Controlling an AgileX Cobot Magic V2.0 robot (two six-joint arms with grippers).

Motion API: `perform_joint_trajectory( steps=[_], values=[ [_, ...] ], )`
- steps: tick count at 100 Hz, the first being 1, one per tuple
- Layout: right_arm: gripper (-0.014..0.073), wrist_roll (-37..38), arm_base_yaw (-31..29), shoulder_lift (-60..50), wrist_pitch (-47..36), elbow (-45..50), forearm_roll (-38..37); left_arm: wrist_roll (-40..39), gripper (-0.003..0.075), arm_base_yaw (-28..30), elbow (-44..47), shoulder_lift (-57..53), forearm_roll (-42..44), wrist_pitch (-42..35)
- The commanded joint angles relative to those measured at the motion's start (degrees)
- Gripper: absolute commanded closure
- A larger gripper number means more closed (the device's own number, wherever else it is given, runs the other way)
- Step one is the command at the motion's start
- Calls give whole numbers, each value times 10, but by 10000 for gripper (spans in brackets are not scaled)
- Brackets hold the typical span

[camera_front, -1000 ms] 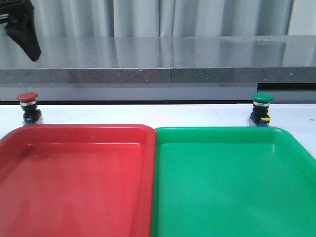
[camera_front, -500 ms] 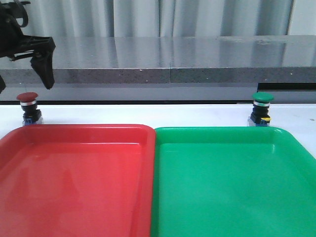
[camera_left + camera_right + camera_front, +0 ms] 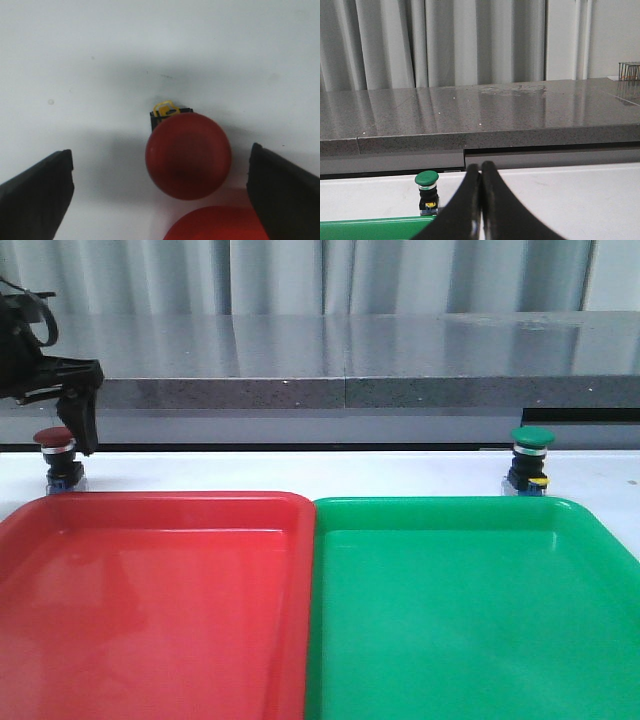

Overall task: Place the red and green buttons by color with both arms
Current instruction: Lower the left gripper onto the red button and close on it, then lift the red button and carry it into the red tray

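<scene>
The red button (image 3: 55,444) stands upright on the white table just behind the red tray's far left corner. My left gripper (image 3: 50,445) is open and hangs over it; one finger (image 3: 82,420) shows to its right. In the left wrist view the dark-red cap (image 3: 188,155) lies between the two spread fingers (image 3: 37,195), nearer the right finger, touching neither. The green button (image 3: 530,455) stands upright behind the green tray's far right corner; it also shows in the right wrist view (image 3: 427,189). My right gripper (image 3: 480,172) is shut and empty, and is out of the front view.
The red tray (image 3: 150,600) and the green tray (image 3: 470,600) lie side by side and fill the near table, both empty. A grey stone ledge (image 3: 340,370) runs along the back, with curtains behind it.
My left gripper has come down from the upper left onto the red button's place. The buttons and trays have not moved.
</scene>
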Motion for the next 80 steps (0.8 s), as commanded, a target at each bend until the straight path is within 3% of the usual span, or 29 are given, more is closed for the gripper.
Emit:
perform_joint_trajectory(
  steps=[1, 11, 18, 33, 51, 80],
  values=[
    [658, 2, -3, -10, -47, -11, -4, -6, 51, 1, -19, -26, -2, -21],
    [658, 2, -3, -10, -47, -11, -4, -6, 62, 1, -19, -26, -2, -35],
    [658, 2, -3, -10, -47, -11, -4, -6, 111, 1, -19, -26, -2, -48],
    [658, 2, -3, -10, -47, -11, -4, -6, 307, 1, -19, -26, -2, -78],
    [658, 2, -3, -10, -47, -11, -4, -6, 484, 1, -19, -26, -2, -89],
    [658, 2, -3, -10, -47, -11, -4, -6, 617, 0, -19, -27, -2, -84]
  ],
)
